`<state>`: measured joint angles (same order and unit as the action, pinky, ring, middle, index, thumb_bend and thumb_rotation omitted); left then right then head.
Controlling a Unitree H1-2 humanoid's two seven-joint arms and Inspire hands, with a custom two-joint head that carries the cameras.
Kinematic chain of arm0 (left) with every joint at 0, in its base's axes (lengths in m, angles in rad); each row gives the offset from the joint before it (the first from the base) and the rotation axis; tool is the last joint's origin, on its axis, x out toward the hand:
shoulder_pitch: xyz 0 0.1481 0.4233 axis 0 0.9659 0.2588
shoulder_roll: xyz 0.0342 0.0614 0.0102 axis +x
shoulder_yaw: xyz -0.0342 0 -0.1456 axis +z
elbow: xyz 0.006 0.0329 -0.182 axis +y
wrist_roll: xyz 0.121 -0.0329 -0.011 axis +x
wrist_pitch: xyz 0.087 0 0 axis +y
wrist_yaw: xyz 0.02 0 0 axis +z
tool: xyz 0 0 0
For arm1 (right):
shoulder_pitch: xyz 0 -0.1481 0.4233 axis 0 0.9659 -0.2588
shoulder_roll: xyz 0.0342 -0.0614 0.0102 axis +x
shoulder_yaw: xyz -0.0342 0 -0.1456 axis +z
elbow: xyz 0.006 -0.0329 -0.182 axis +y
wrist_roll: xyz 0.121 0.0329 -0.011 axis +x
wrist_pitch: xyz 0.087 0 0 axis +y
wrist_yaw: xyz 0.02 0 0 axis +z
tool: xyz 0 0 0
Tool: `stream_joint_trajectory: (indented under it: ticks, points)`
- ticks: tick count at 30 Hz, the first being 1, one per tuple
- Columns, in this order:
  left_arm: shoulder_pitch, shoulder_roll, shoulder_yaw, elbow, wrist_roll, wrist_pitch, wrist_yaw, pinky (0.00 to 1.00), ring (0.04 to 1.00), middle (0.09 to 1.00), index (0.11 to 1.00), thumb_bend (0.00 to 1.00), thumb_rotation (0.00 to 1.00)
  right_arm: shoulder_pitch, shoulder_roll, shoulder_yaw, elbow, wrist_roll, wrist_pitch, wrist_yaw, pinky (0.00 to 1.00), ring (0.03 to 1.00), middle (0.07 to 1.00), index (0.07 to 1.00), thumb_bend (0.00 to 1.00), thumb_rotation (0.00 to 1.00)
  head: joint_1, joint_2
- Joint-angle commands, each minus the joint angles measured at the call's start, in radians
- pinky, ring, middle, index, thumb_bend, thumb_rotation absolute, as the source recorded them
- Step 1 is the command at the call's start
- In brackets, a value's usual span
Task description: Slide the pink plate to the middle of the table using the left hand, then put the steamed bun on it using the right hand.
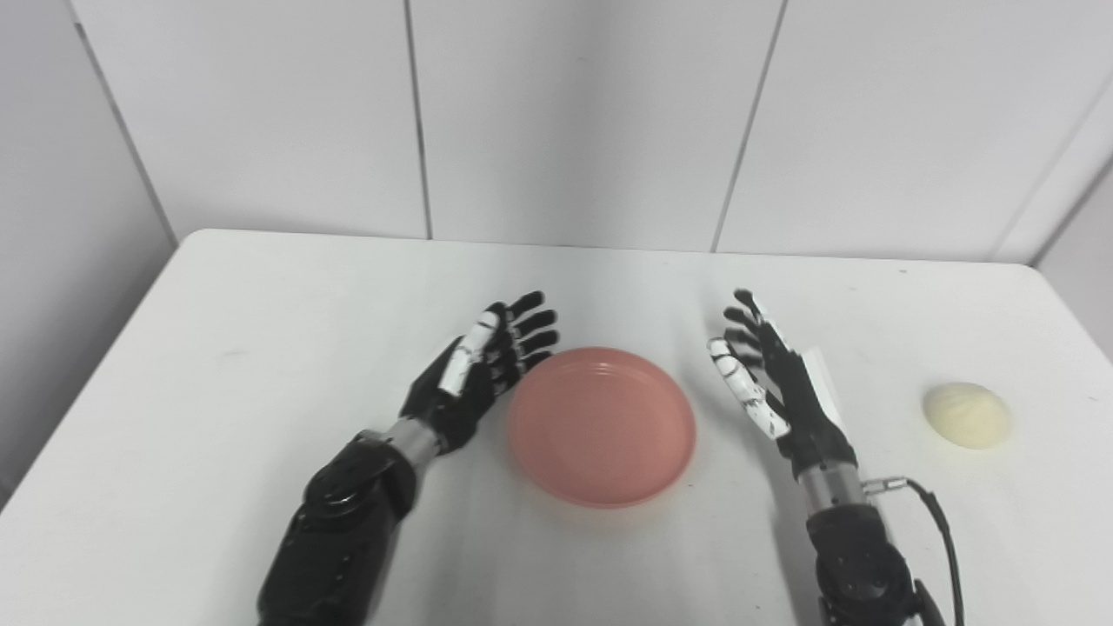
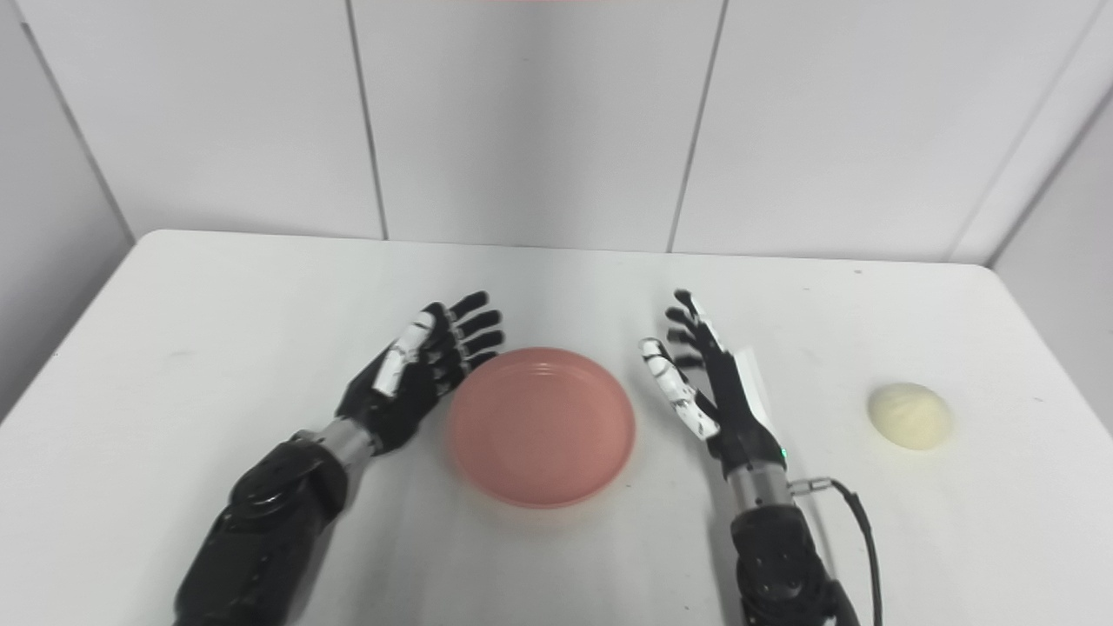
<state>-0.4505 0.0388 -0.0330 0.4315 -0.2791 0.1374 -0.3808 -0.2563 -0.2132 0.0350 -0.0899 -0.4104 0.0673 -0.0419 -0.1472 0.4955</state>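
A big white table (image 1: 217,374) fills most of the view, with pale wall panels (image 1: 565,113) standing behind it. No words or labels can be read on anything.

The pink plate (image 1: 602,425) sits near the middle of the table, a bit toward the front edge. It is round with a low rim, and nothing lies in it.

The left arm (image 1: 339,530) is black and comes in from the bottom on the left side. It slants up and to the right. The left hand (image 1: 476,369) is just beside the left rim of the plate. It may be touching the rim, but that is hard to tell. Its fingers (image 1: 532,319) are stretched out, have gaps between them and point away toward the wall. It holds nothing.

The right arm (image 1: 856,556) comes up from the bottom on the right side, with a thin black cable (image 1: 943,522) looping beside the wrist. The right hand (image 1: 774,382) stands on edge, palm facing the plate, a little apart from the plate's right rim. Its fingers (image 1: 746,317) are straight and a little spread, and its thumb points toward the plate. It holds nothing too.

The steamed bun (image 1: 967,415) is small, round and creamy white. It sits on the table far to the right, well apart from the plate and clear of the right hand.
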Motion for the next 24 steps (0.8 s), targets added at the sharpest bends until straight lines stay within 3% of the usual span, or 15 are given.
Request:
stream_joint_trajectory:
  ticks: [1,4,7,12,18,24]
  points:
    - [0.069,0.037,0.002,0.079,0.028,0.053,0.017,0.88,0.884,0.901,0.888,0.41,1.00,-0.042,-0.021,-0.018,-0.083,-0.040,0.042,-0.001,0.63,0.761,0.845,0.908,0.71,0.80,-0.019,-0.004]
    - [0.067,0.046,0.005,0.091,0.022,0.046,0.006,0.88,0.882,0.899,0.886,0.41,1.00,-0.047,-0.044,-0.025,-0.144,-0.097,0.078,0.001,0.56,0.730,0.836,0.903,0.80,0.70,-0.038,-0.008]
    - [0.065,0.055,0.010,0.105,0.015,0.037,-0.008,0.88,0.881,0.897,0.882,0.42,1.00,-0.052,-0.073,-0.028,-0.208,-0.170,0.132,0.020,0.55,0.714,0.825,0.900,0.84,0.68,-0.071,-0.015]
    - [0.058,0.070,0.021,0.146,0.003,0.018,-0.025,0.86,0.866,0.879,0.863,0.42,0.97,-0.058,-0.112,-0.046,-0.286,-0.235,0.182,0.056,0.56,0.699,0.810,0.887,0.84,0.61,-0.122,-0.025]
    - [0.046,0.090,0.029,0.205,-0.008,-0.025,-0.059,0.84,0.853,0.875,0.862,0.44,0.95,-0.053,-0.161,-0.060,-0.376,-0.410,0.272,0.117,0.55,0.721,0.832,0.861,0.84,0.55,-0.164,-0.031]
    - [0.027,0.112,0.038,0.274,-0.015,-0.071,-0.093,0.83,0.851,0.873,0.858,0.45,0.94,-0.055,-0.207,-0.113,-0.432,-0.515,0.386,0.247,0.61,0.761,0.836,0.848,0.84,0.49,-0.213,-0.039]
